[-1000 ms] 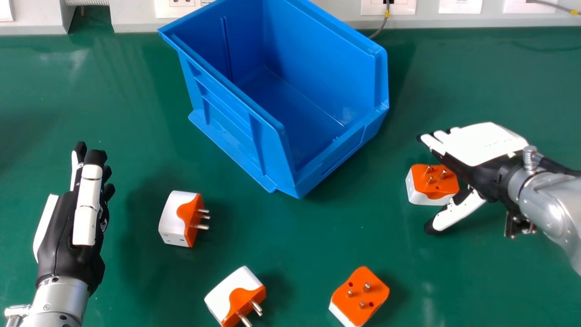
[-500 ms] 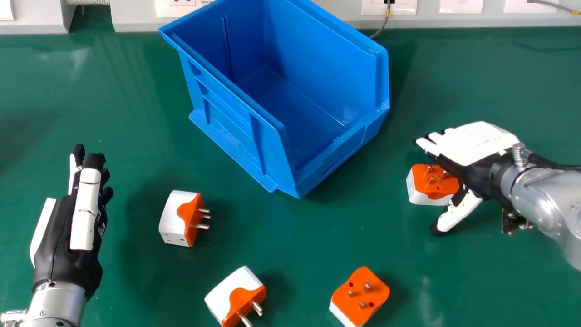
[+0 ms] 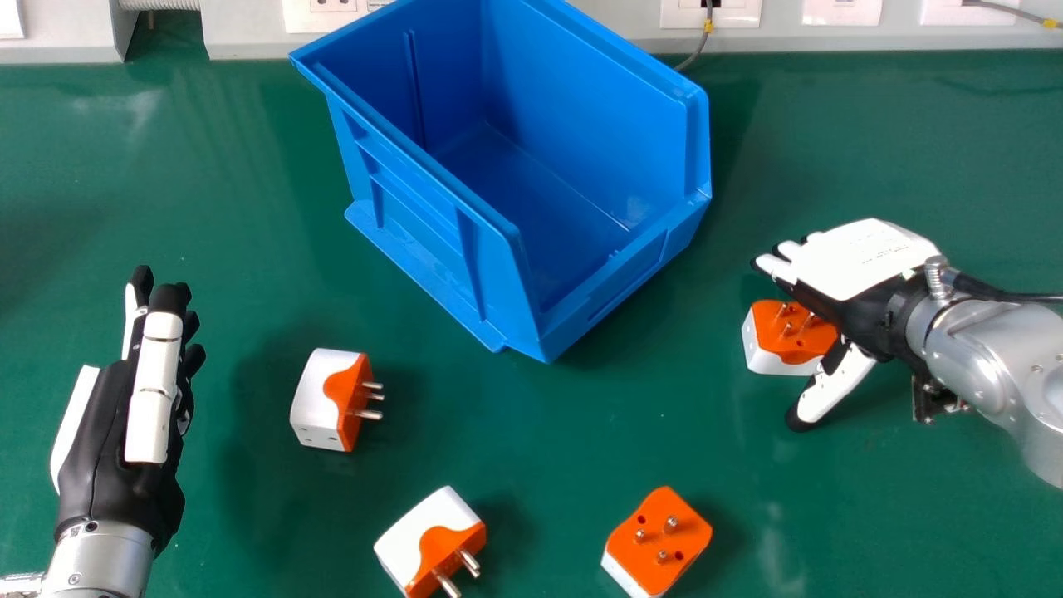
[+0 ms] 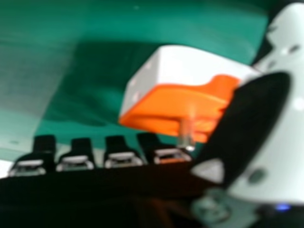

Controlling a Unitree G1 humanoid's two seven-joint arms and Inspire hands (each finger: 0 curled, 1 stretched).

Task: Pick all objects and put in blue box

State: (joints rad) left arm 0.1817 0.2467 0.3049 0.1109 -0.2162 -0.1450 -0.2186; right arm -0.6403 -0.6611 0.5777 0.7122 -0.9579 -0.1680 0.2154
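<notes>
One adapter (image 3: 778,328) right of blue box (image 3: 423,224): my right robot hand (image 3: 864,262), fingers and thumb apart, edged farther over it, grasp likely.

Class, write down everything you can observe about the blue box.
The blue box is an open-topped bin, apparently smooth, hard plastic, with ribs on its outer side and a ledge along that side's foot. Its front wall is lower than the others. It stands upright towards the far side of the green table, turned at an angle, its front facing nearer right. Its visible interior is empty; neither hand touches it.
</notes>
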